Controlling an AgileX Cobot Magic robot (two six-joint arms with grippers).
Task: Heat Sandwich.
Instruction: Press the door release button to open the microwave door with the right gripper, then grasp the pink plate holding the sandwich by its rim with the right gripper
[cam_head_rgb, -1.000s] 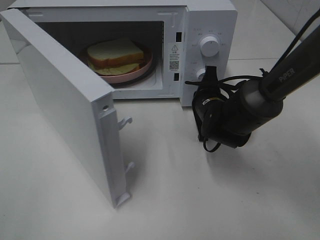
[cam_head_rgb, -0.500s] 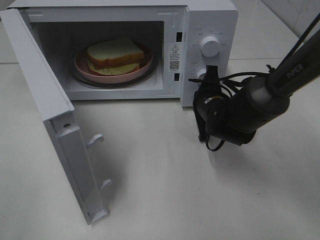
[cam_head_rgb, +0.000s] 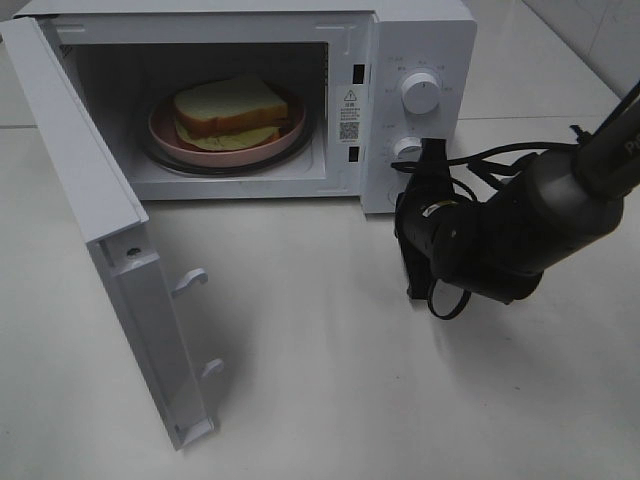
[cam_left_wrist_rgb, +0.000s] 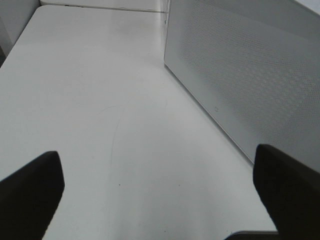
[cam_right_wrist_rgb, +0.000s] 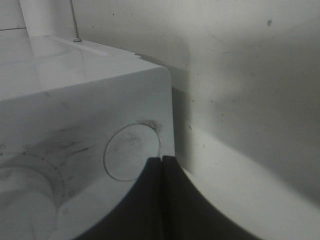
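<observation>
One sandwich (cam_head_rgb: 232, 108) lies on one pink plate (cam_head_rgb: 288, 138) inside the microwave (cam_head_rgb: 420, 35), on its round tray. The microwave has one door (cam_head_rgb: 95, 215) - wide open at its left side - and two knobs, upper (cam_head_rgb: 419, 92) and lower (cam_head_rgb: 406, 149). The right gripper (cam_head_rgb: 432, 155) is in front of the lower knob, its jaws pressed together on nothing. The left gripper (cam_left_wrist_rgb: 160, 200) is beside the microwave's wall, jaws spread, empty. One second ago the door half covered the opening - now it is swung far out, and the right gripper has shifted slightly to the right.
</observation>
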